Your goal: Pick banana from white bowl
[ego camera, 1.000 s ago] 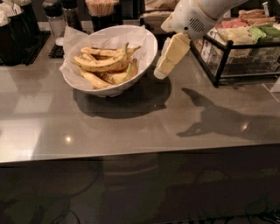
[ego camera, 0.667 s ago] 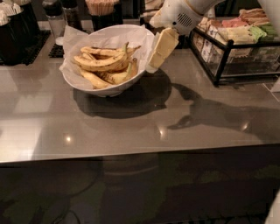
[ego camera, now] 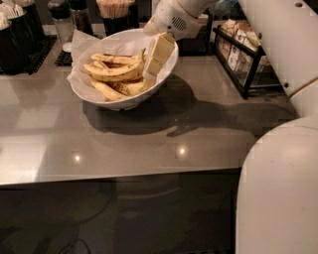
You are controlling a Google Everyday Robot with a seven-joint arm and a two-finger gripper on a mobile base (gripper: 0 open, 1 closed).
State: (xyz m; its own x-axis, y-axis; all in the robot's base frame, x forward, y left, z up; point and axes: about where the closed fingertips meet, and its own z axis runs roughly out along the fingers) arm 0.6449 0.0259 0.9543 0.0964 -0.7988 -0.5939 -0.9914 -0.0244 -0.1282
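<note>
The white bowl (ego camera: pixel 126 101) stands on the grey counter at the back left, lined with crinkled white paper (ego camera: pixel 82 43). Several speckled yellow bananas lie in it. The long, strongly curved banana (ego camera: pixel 115 73) lies on top, across the middle. My gripper (ego camera: pixel 156 60) reaches down from the upper right, over the bowl's right rim. Its cream tip is just right of the banana's right end. Whether it touches the banana cannot be told.
A black wire basket (ego camera: pixel 237 55) with packets stands at the back right. Dark containers (ego camera: pixel 17 30), a shaker bottle (ego camera: pixel 60 17) and a cup of sticks (ego camera: pixel 115 10) line the back. My white body (ego camera: pixel 278 188) fills the right foreground. The counter's front edge (ego camera: pixel 124 176) runs across.
The gripper has moved left from beside the bowl's right side to over its rim. The bananas have not moved.
</note>
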